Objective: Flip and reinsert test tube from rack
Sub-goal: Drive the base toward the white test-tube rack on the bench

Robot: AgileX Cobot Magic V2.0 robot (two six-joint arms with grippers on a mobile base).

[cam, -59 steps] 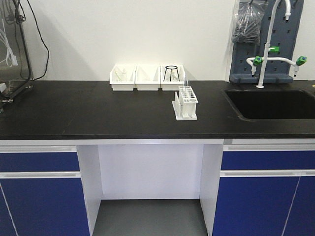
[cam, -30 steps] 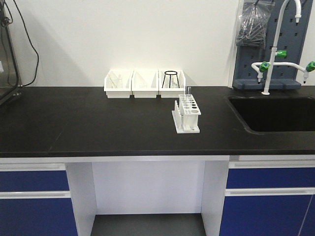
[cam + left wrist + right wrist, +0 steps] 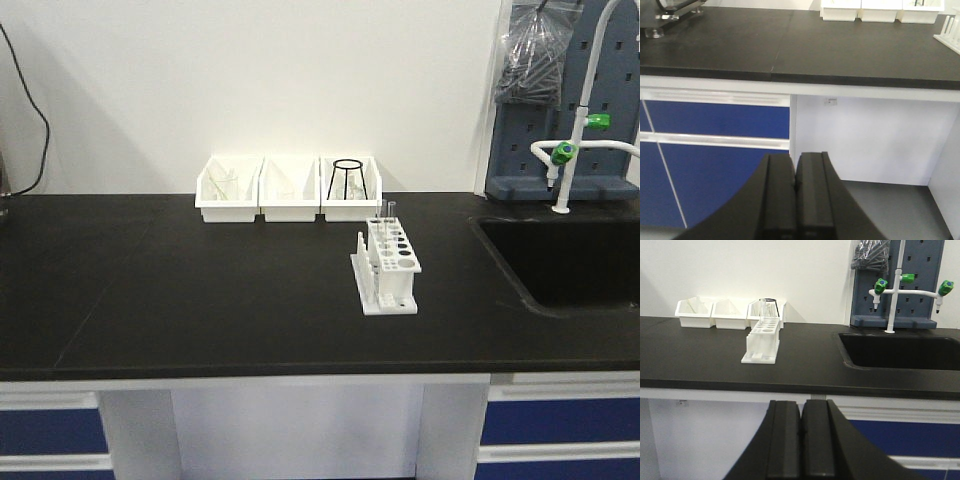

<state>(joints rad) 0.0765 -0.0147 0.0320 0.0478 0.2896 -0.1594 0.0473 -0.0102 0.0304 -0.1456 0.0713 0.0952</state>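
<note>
The small white test-tube rack (image 3: 388, 268) stands on the black bench top (image 3: 200, 290), right of centre. Two clear test tubes stand upright in far holes of it. The rack also shows in the right wrist view (image 3: 761, 341) with the tubes (image 3: 762, 307), and its edge shows at the far right of the left wrist view (image 3: 951, 36). My left gripper (image 3: 795, 165) is shut and empty, held low in front of the cabinets. My right gripper (image 3: 801, 410) is shut and empty, in front of the bench. Neither gripper shows in the front view.
Three white bins (image 3: 290, 190) stand in a row at the back wall; the right one holds a black wire stand (image 3: 347, 180). A sink (image 3: 570, 265) is set in the bench at right, with a green-handled tap (image 3: 562, 155) and a grey pegboard (image 3: 570, 100) behind it. Blue cabinets (image 3: 715, 120) lie under the bench.
The front view has moved closer to the bench and shifted. The rack now looks larger and lower in the frame. Nothing on the bench has moved.
</note>
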